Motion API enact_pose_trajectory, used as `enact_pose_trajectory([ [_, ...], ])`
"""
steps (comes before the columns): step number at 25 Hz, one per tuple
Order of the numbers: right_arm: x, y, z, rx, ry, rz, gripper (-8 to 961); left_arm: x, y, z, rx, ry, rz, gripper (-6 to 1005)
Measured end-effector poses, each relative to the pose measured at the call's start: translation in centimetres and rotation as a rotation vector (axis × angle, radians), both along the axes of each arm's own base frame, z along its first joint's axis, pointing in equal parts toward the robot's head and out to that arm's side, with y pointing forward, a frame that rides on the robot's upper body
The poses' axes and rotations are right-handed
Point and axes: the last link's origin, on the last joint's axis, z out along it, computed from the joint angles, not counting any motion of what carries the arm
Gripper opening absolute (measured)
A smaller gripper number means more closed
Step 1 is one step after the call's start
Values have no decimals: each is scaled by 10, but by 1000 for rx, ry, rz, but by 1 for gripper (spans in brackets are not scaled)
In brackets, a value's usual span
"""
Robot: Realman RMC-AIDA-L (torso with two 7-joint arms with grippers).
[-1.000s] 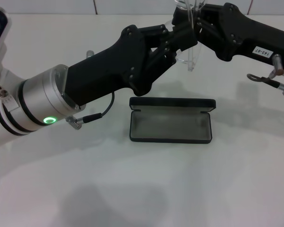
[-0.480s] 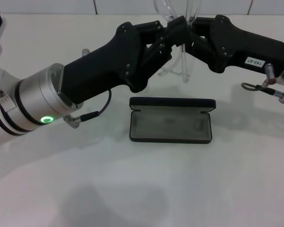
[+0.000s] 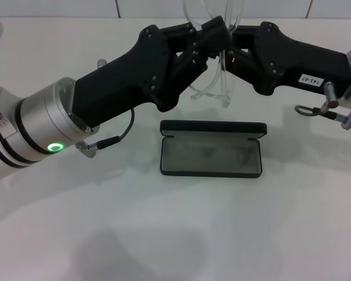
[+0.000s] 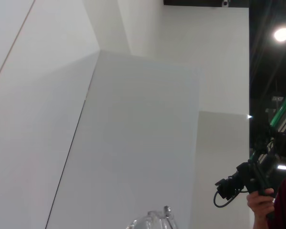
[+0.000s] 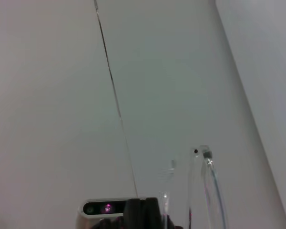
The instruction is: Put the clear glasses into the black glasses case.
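The 2 arms have stayed at about the same height: left gripper (image 3: 213,36) and right gripper (image 3: 237,44) both grip the clear glasses (image 3: 213,82), still away from the open black glasses case (image 3: 211,149)

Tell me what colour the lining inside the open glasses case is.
Grey, inside the black glasses case; the head view shows it best.

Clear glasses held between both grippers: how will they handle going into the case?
The clear glasses look like thin transparent plastic, so probably light, and the arms may flex. The smooth surface could slip between the left gripper and right gripper. The open black glasses case looks shallow, so they may sit proud.
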Motion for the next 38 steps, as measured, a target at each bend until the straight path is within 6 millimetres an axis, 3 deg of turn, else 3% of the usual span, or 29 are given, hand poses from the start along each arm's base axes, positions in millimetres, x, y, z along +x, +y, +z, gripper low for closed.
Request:
enact_pose_trajectory([
  [38, 0, -2, 1, 2, -3, 10, 122, 0, -3, 0, -4, 2, -16, 73],
])
